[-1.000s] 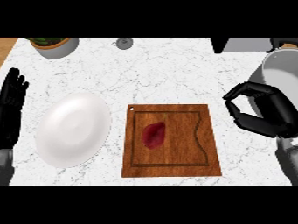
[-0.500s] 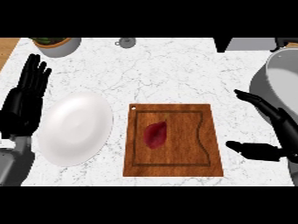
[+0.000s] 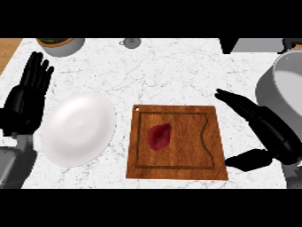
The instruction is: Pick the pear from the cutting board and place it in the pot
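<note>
Pear (image 3: 160, 136) on the cutting board (image 3: 199, 153) looks smooth, firm, apt to roll; grasp its broad middle; right hand (image 3: 264, 128) spread, holding nothing

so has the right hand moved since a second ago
Yes. The right hand was curled beside the pot; now its fingers are straight and reach toward the cutting board.
</note>
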Robot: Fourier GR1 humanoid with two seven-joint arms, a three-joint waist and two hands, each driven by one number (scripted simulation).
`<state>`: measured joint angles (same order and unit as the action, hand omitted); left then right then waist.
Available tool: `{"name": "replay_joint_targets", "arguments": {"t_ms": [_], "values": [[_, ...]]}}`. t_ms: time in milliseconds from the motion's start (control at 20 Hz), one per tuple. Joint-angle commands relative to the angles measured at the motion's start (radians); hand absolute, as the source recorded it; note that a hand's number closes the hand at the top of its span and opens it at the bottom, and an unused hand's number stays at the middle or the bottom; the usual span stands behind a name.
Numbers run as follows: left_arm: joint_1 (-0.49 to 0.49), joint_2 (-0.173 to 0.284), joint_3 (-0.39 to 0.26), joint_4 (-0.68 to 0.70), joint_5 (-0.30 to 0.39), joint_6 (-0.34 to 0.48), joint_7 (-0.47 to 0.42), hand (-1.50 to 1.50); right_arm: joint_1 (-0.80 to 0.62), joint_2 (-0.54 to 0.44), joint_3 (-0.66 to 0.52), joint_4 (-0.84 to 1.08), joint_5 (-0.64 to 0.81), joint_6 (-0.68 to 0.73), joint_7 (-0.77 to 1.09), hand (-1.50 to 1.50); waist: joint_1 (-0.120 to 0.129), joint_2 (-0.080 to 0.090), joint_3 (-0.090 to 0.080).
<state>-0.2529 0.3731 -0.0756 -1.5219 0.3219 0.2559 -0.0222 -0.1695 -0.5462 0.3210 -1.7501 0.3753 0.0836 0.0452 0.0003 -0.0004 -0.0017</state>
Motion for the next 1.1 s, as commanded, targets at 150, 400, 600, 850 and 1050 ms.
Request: {"name": "replay_joint_targets", "arguments": {"t_ms": [150,400,600,850,1050], "values": [[0.025,-0.022,0.013,-0.029,-0.024,0.001,0.009,0.00,-0.104,0.081,0.094,-0.080,0.068,0.166,0.320,-1.50,0.006,-0.001,0.001],[-0.068,-0.051,0.031,0.073,-0.046,-0.010,-0.003,0.00,-0.134,0.219,0.189,0.007,0.171,0.169,0.428,-1.50,-0.002,0.002,0.001],[0.018,-0.033,0.045,-0.045,-0.049,-0.048,0.035,0.00,-0.169,0.297,0.155,0.066,0.157,0.232,0.458,-1.50,0.006,0.000,0.002],[-0.026,-0.055,0.099,0.033,-0.052,-0.098,0.020,0.00,-0.090,0.342,0.178,0.088,0.261,0.197,0.381,-1.50,0.000,0.000,0.002],[-0.040,-0.074,0.095,-0.021,-0.069,-0.085,0.083,0.00,-0.077,0.371,0.189,0.190,0.329,0.144,0.274,-1.50,0.001,0.000,0.002]]}}
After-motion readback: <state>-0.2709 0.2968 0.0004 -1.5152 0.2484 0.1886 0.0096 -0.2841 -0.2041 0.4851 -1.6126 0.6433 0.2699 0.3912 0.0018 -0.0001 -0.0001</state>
